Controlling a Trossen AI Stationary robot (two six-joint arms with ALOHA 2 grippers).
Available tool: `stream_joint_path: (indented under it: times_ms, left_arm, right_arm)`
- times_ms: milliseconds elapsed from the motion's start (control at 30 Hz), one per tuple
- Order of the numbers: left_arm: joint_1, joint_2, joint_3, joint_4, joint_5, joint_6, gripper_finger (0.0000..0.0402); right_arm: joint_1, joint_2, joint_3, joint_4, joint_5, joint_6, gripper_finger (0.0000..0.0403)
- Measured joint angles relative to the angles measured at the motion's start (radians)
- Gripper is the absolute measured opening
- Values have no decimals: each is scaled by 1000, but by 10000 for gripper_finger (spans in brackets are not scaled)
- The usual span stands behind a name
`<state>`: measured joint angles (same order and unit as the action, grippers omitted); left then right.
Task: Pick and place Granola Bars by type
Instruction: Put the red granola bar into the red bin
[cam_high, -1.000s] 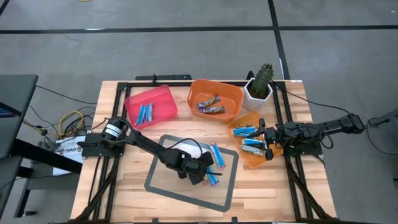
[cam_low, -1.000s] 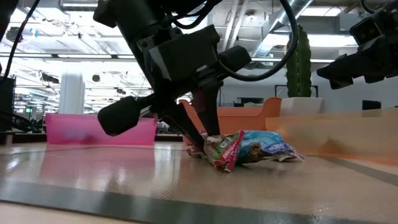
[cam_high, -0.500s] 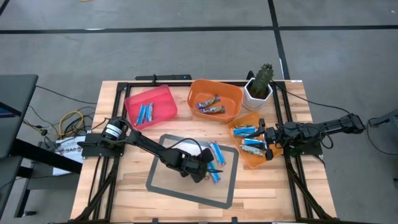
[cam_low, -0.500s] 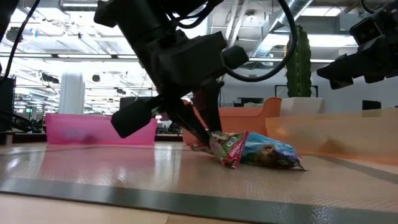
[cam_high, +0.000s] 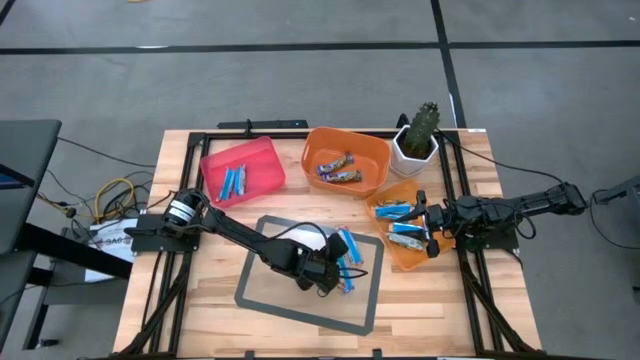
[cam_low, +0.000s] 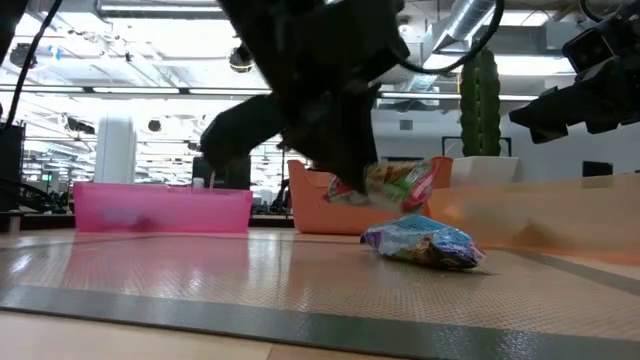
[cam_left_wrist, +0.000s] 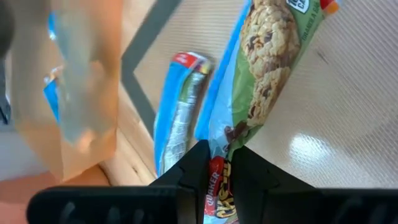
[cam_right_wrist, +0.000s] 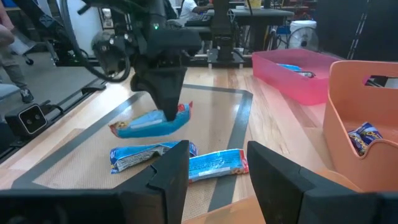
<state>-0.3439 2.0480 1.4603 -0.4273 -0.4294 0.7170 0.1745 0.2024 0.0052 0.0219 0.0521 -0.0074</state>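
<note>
Left pincer (cam_high: 338, 277): low centre of the high view, over the grey mat, clenched on one end of a green-wrapped granola bar (cam_low: 398, 184); the bar hangs clear of the mat, likely so it can be carried off to a bin.
Held bar up close: in the left wrist view the green wrapper (cam_left_wrist: 273, 74) shows a cookie picture and runs away from the dark fingers (cam_left_wrist: 193, 180) that pinch its red end.
Bars left on the mat: blue-wrapped bars (cam_high: 348, 246) lie just beside the pincer, right of frame centre; one blue bar (cam_low: 424, 243) rests directly under the lifted one in the low view.
Mat (cam_high: 262, 292): grey-bordered sheet at lower centre of the worktop (cam_high: 200, 325), seemingly the sorting zone.
Pink bin (cam_high: 262, 152): upper left of the worktop, holding blue bars.
Orange bin (cam_high: 372, 150): upper centre, holding brown-wrapped bars; probably where the green bar belongs.
Pale orange bin (cam_high: 402, 260): right of the mat, holding blue bars.
Right pincer (cam_high: 427, 222): over that pale orange bin, fingers spread with nothing between them, waiting.
Potted cactus (cam_high: 420, 128): upper right corner, clear of the work.
</note>
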Motion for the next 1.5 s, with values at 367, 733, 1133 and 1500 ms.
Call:
stream_joint_path:
  times_ms: [367, 733, 1133, 1500]
  left_arm:
    - [16, -1, 153, -142, -72, -329, 49]
    - [26, -2, 177, -167, -129, -554, 25]
    - [67, -18, 177, -238, -133, -631, 16]
    - [155, -109, 177, -500, -198, -866, 15]
  right_arm:
    - [0, 0, 0, 0, 0, 0, 154]
    - [0, 0, 0, 0, 0, 0, 154]
    - [0, 0, 0, 0, 0, 0, 154]
    - [0, 0, 0, 0, 0, 0, 154]
